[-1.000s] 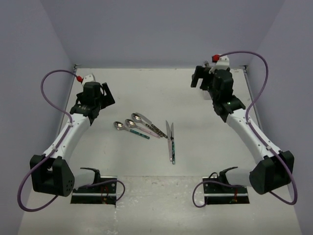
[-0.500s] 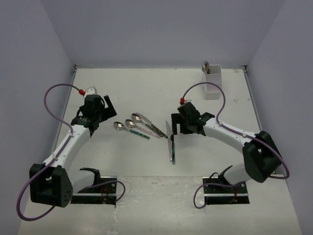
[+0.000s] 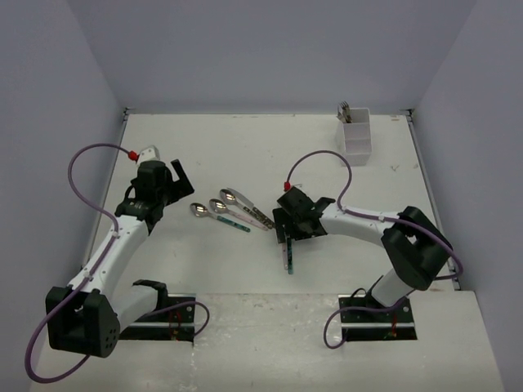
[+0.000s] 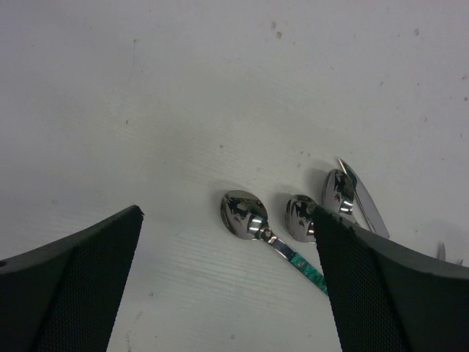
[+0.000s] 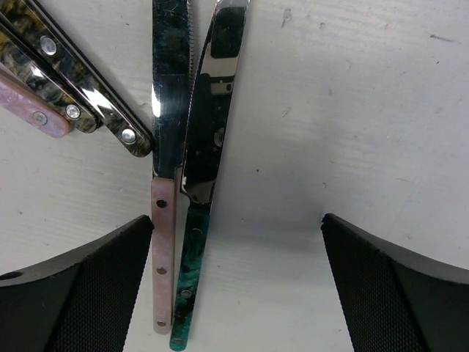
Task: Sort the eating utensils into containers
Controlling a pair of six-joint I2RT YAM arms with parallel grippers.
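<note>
Three spoons lie side by side left of centre: a teal-handled spoon (image 3: 198, 210) (image 4: 243, 215), a pink-handled spoon (image 3: 217, 205) (image 4: 299, 218) and a dark patterned spoon (image 3: 230, 195) (image 4: 338, 191). Two knives lie together at centre, one pink-handled (image 5: 165, 147), one teal-handled (image 5: 209, 139); their handles (image 3: 288, 255) show below my right gripper. My right gripper (image 3: 283, 228) (image 5: 237, 218) is open low over the knives, which lie between its fingers near the left one. My left gripper (image 3: 176, 175) (image 4: 226, 213) is open and empty, left of the spoons. The white holder (image 3: 356, 135) stands at back right with utensils in it.
Dark patterned handles (image 5: 80, 81) and a pink handle (image 5: 29, 106) reach in beside the knife blades. Grey walls close in the table on the left, back and right. Cable loops hang over both arms.
My right arm has swung from the white holder at the back right down to the two knives at centre. My left gripper has shifted only slightly.
</note>
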